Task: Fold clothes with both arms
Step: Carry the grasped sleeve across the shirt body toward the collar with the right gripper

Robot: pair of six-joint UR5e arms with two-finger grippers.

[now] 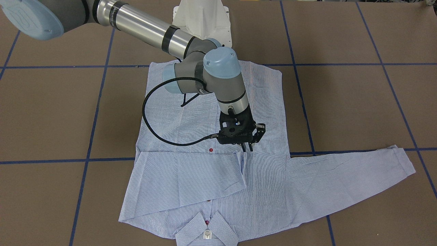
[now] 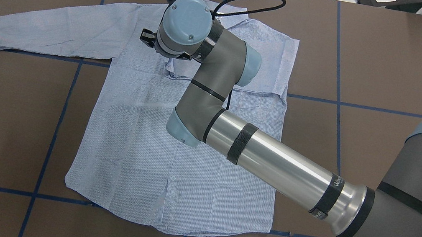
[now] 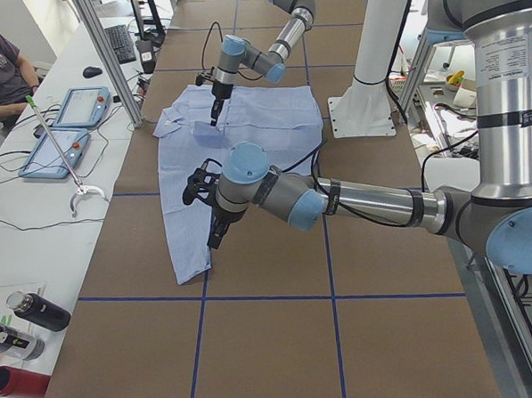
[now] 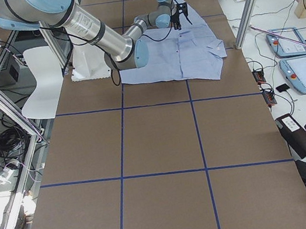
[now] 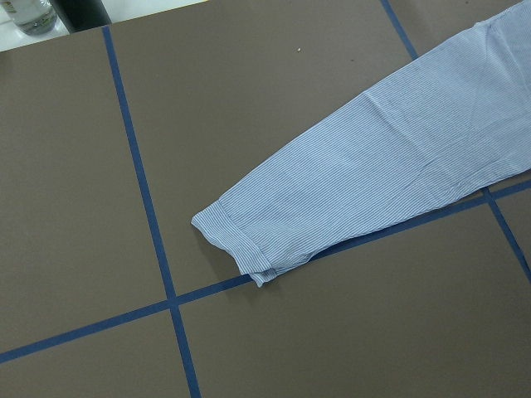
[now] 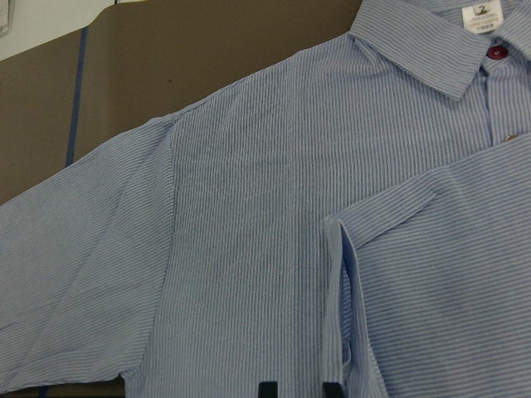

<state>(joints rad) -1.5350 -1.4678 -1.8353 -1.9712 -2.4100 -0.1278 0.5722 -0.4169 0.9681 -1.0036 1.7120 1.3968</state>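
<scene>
A light blue-and-white striped shirt [image 1: 266,191] lies flat, front up, on a brown table [image 1: 358,109] gridded with blue tape. Its collar [image 1: 191,232] is nearest the front-facing camera. In that view, on the left, one sleeve [image 1: 187,174] is folded across the chest. At the centre, the right gripper [image 1: 248,149] points down at that sleeve's end, its fingers [image 6: 267,388] slightly apart, pinching nothing. On the right, the other sleeve [image 1: 348,177] lies stretched out. The left gripper [image 3: 216,239] hovers above it near the cuff [image 5: 232,240]. Whether its fingers are spread cannot be told.
</scene>
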